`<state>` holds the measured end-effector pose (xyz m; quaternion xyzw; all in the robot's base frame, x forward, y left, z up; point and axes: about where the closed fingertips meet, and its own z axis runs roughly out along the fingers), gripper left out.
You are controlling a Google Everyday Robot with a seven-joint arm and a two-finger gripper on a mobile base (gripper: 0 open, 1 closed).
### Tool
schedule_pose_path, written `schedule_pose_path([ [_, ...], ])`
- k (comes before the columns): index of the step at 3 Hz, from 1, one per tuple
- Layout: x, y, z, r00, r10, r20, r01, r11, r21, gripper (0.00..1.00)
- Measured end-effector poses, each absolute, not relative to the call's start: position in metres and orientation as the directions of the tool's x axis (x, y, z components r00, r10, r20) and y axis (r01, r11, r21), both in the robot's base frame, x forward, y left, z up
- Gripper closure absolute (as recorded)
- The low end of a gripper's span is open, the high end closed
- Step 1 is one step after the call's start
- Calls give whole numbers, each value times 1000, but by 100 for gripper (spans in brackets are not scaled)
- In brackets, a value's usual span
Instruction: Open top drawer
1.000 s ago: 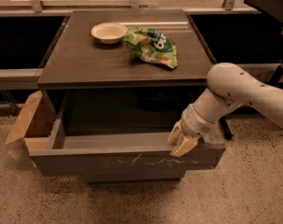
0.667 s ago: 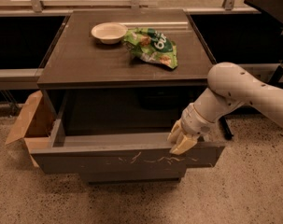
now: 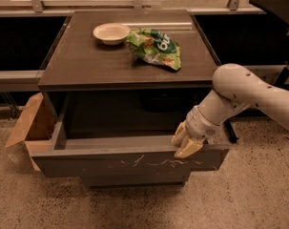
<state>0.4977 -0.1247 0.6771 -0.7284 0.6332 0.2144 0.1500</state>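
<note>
The jaws are opening around the front panel of the top drawer point(image 3: 110, 165) at its upper rim, near the right end, one pale finger reaching inside and the other lying over the front; the gripper point(image 3: 184, 142) is pointing down and leftward from a bent wrist; the white arm point(image 3: 239, 92) is coming in from the right, its rounded elbow sitting just beside the cabinet top point(image 3: 87, 66); the top drawer is standing well out beneath that top, scratched front facing the camera; a white bowl point(image 3: 111, 33) and a green snack bag point(image 3: 155, 46) are lying on the top; a cardboard box point(image 3: 27, 123) is sitting open at the left.
</note>
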Motion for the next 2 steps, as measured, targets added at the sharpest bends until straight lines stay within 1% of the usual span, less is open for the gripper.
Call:
schedule_pose_path([
  [1,497,-132,696,122,-836,-536,-986,-163,29,0],
  [2,495,-142,723,137,-830,-541,-987,-159,-6,0],
])
